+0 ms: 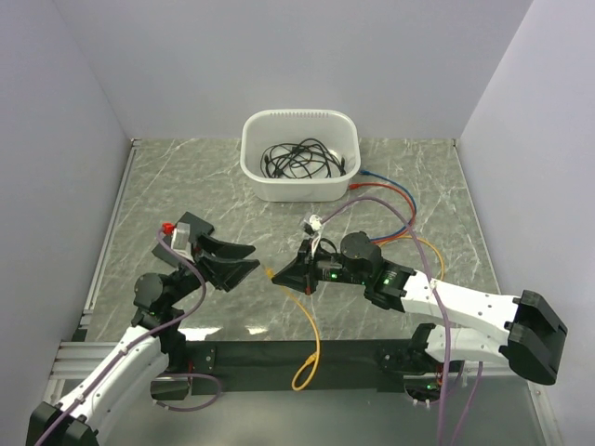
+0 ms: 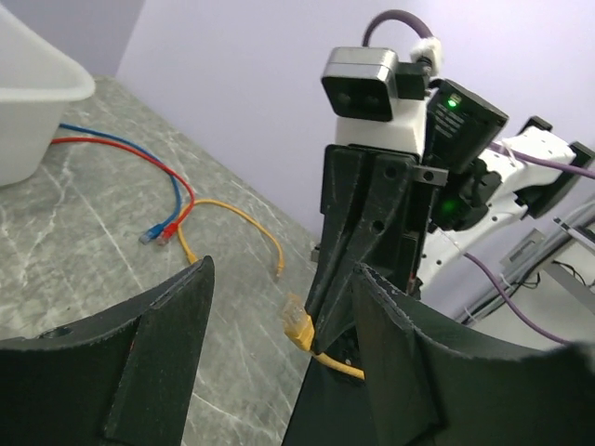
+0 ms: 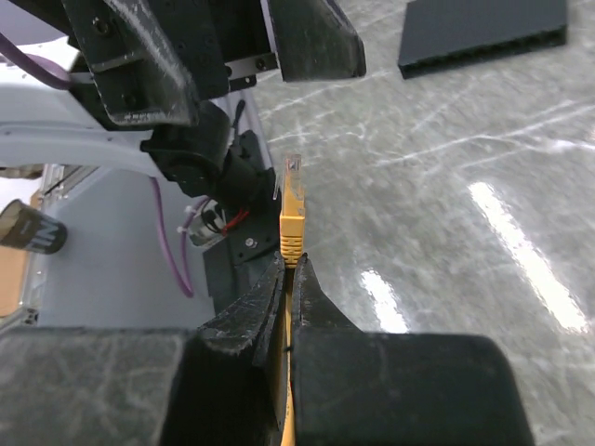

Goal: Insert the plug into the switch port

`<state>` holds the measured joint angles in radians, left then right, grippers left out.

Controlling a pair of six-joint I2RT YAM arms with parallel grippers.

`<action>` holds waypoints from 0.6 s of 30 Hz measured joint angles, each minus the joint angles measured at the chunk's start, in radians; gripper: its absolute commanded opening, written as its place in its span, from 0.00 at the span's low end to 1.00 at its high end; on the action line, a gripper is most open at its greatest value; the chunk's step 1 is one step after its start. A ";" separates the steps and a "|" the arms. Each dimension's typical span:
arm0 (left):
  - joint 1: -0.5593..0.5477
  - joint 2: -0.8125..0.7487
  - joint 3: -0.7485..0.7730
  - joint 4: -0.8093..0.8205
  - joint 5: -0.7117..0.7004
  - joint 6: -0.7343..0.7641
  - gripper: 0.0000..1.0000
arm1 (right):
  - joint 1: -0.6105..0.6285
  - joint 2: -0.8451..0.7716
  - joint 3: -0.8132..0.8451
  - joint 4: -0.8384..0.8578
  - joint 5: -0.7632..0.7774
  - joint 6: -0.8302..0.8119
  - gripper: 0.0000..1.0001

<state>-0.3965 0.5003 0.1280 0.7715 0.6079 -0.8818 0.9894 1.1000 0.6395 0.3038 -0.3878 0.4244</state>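
Right wrist: right gripper (image 3: 290,267) is clenched on the tail of the plug (image 3: 293,209), and the switch port (image 3: 488,46) row lies flat on the worktop (image 3: 446,186), ahead of the plug tip but off toward that view's upper right corner, well apart, so I reckon the plug has to swing that way. Top: plug's long axis lies crosswise mid-worktop, tip aimed at the left gripper (image 1: 253,257), spread and empty; can't spot the port here. Left wrist: plug sits just past the gap between its own fingers (image 2: 139,353)

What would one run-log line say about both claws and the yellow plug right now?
right gripper: shut on yellow cable behind plug | left gripper: open, facing plug | switch port: plug not yet inserted
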 measured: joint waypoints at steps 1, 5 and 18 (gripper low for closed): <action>-0.004 0.001 -0.001 0.007 0.005 0.001 0.66 | -0.001 0.005 0.000 0.011 -0.010 0.003 0.00; -0.024 0.001 -0.016 0.006 0.005 0.008 0.67 | -0.002 0.024 0.000 0.041 -0.040 0.015 0.00; -0.108 0.059 -0.030 -0.011 -0.039 0.048 0.24 | -0.004 0.050 0.000 0.060 -0.060 0.030 0.00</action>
<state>-0.5049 0.5591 0.0982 0.7609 0.5690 -0.8337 0.9852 1.1496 0.6395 0.3641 -0.4480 0.4545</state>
